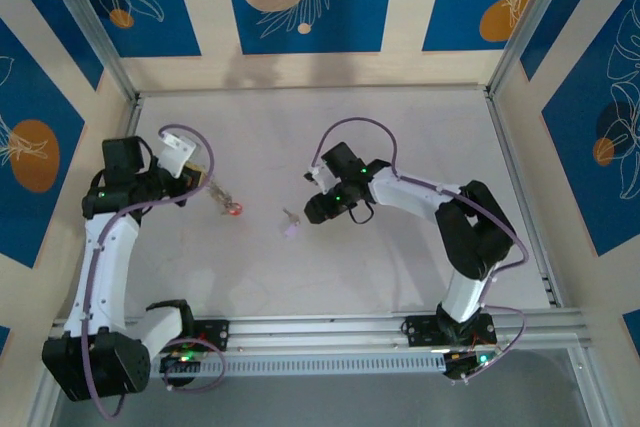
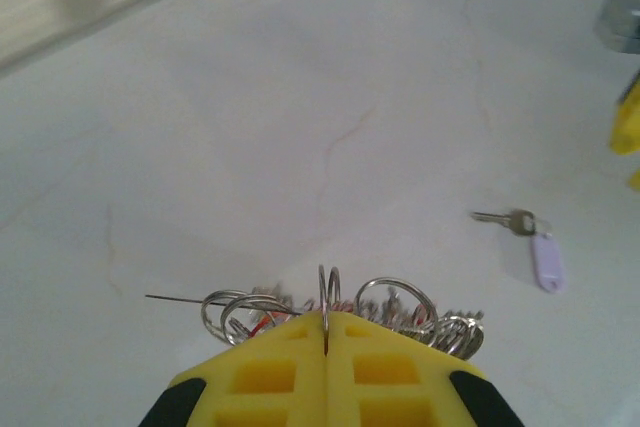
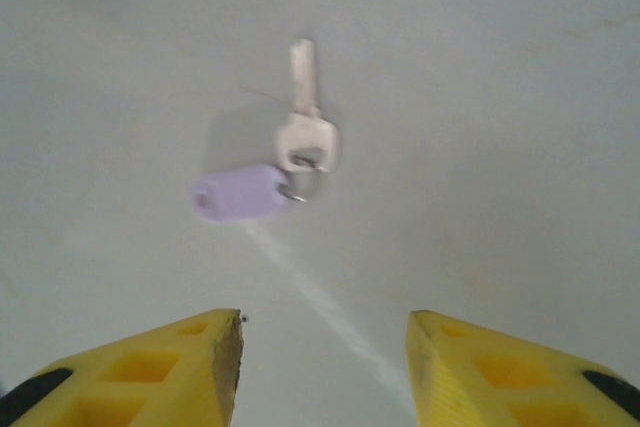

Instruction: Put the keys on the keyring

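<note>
Yellow fingers of the left tool (image 2: 326,332) are pressed together on the keyring (image 2: 329,285), a thin metal loop standing upright in the seam. A cluster of smaller rings and keys (image 2: 395,307) is bunched just ahead of them. The right tool (image 3: 325,325) stands parted, gripping nothing, over a silver key (image 3: 305,132) with a pale purple tag (image 3: 240,192), lying flat on the white surface (image 3: 520,97).

A key (image 3: 305,122) with a pale purple tag (image 3: 240,193) lies flat near the middle of the table (image 1: 400,127). The silvery keyring (image 2: 328,287) stands edge-on, pinched in the left gripper (image 2: 327,322) toward the left edge, with small rings (image 2: 395,299) and a red tag (image 1: 233,210) bunched beside it.
</note>
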Robot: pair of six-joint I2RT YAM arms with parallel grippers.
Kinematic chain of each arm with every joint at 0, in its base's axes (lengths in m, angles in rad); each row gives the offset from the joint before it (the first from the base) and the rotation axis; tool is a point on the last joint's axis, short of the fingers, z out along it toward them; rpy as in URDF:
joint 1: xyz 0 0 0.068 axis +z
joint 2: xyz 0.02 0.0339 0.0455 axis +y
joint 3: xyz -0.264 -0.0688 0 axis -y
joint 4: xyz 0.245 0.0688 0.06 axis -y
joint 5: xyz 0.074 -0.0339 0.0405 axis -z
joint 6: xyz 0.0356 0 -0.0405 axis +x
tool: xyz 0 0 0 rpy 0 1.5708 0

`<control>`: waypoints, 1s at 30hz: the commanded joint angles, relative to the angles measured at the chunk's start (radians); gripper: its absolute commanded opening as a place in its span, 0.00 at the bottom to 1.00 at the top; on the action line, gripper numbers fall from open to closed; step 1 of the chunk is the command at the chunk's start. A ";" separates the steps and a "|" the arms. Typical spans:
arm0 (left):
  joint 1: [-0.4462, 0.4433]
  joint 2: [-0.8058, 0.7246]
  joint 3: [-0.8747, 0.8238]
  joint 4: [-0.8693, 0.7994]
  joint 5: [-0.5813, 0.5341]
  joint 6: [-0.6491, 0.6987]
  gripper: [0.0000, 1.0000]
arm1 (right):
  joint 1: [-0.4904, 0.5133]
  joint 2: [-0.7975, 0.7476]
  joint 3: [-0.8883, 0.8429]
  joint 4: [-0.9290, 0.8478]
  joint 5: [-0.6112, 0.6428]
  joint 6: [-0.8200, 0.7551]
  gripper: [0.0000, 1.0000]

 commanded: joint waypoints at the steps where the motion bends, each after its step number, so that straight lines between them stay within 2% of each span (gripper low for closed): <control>1: -0.009 -0.077 -0.043 0.048 0.081 0.024 0.00 | 0.000 0.078 0.085 -0.053 -0.171 0.071 0.48; 6: -0.011 -0.114 -0.134 0.104 0.068 -0.001 0.00 | -0.012 0.208 0.216 -0.191 -0.315 0.121 0.43; 16: -0.010 -0.144 -0.138 0.082 0.051 0.015 0.00 | -0.018 0.301 0.280 -0.277 -0.198 0.192 0.40; 30: -0.011 -0.145 -0.126 0.073 0.051 0.015 0.00 | 0.000 0.397 0.370 -0.287 -0.213 0.178 0.36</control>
